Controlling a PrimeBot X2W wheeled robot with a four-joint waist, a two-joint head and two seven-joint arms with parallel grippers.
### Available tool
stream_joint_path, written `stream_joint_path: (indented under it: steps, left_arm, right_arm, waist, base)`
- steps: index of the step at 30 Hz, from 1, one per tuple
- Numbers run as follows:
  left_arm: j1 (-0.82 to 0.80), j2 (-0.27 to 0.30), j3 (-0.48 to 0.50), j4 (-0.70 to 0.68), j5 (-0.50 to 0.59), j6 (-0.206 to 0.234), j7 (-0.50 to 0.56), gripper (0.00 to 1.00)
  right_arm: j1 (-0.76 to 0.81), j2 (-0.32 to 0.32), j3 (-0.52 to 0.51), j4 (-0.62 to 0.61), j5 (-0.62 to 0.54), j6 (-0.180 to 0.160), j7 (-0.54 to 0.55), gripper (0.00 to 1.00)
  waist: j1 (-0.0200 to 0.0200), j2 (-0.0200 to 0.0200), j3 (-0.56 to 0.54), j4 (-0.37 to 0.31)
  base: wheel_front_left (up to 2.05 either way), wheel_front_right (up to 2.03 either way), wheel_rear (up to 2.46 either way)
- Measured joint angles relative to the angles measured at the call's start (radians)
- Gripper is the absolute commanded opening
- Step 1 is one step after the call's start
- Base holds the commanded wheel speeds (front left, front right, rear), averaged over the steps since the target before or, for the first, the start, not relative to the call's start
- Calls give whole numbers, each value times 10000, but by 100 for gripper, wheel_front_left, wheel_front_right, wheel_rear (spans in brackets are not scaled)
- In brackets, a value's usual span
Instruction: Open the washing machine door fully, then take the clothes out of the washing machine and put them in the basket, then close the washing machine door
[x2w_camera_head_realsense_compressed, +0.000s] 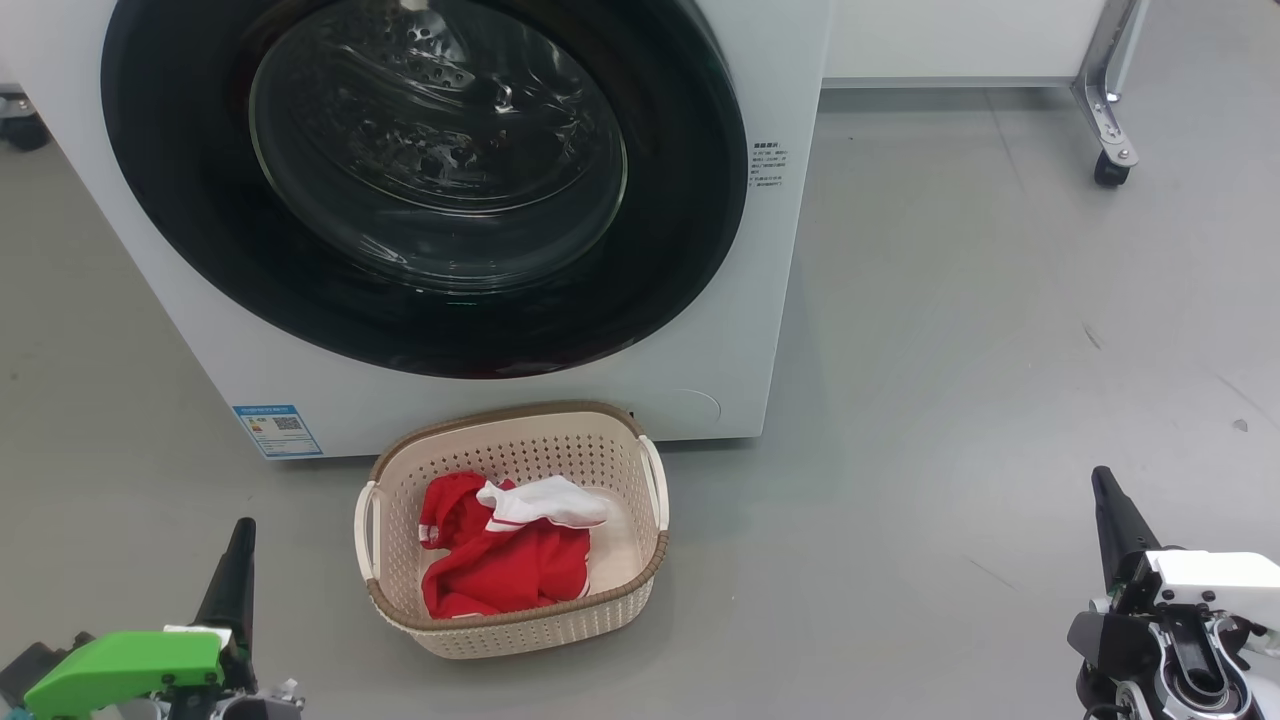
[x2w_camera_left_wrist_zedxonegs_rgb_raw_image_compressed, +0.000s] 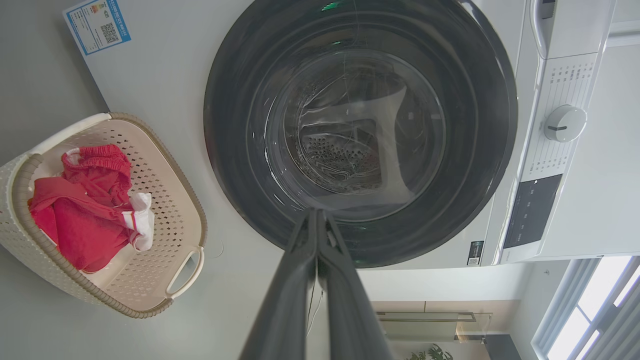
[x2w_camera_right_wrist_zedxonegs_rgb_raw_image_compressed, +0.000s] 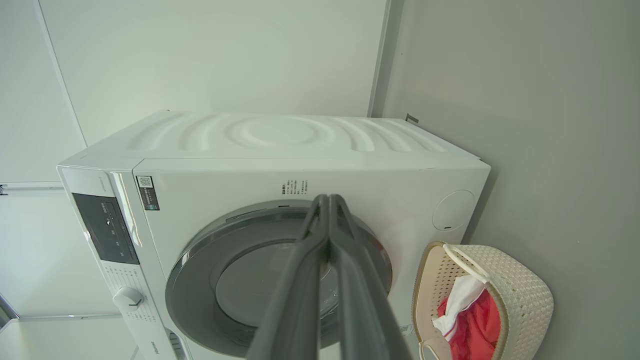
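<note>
Washing machine (x2w_camera_head_realsense_compressed: 230, 340): ahead of both end effectors.
Washing machine door (x2w_camera_head_realsense_compressed: 430, 150): shut.
Basket (x2w_camera_head_realsense_compressed: 520, 632): on the floor between the end effectors, nearer the left.
Clothes (x2w_camera_head_realsense_compressed: 500, 565): inside the basket.
Left end effector (x2w_camera_head_realsense_compressed: 240, 545): closed, empty.
Right end effector (x2w_camera_head_realsense_compressed: 1108, 500): closed, empty.

Door (x2w_camera_head_realsense_compressed: 430, 160) was shut, flush w/ washer (x2w_camera_head_realsense_compressed: 720, 330) front: wide glossy black rim, bulging clear glass centre, perforated steel drum visible thru it. Washer was a white box w/ blue label (x2w_camera_head_realsense_compressed: 277, 430) at lower-left of its front. Basket (x2w_camera_head_realsense_compressed: 530, 635), cream w/ perforated sides & brown rim, stood upright just in front of washer. Clothes (x2w_camera_head_realsense_compressed: 500, 570) lay crumpled inside: red garments, white piece (x2w_camera_head_realsense_compressed: 550, 503) on top.
</note>
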Motion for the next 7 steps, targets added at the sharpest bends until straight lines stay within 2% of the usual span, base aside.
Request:
stream_joint_path:
  steps: [7]
  left_arm:
    - [-22, 0, 8, -4, 2, 0, 2, 0]
  right_arm:
    - [0, 2, -8, -2, -2, 0, 12, 0]
  waist:
    - [0, 0, 1, 0]
  base:
    - [0, 0, 0]
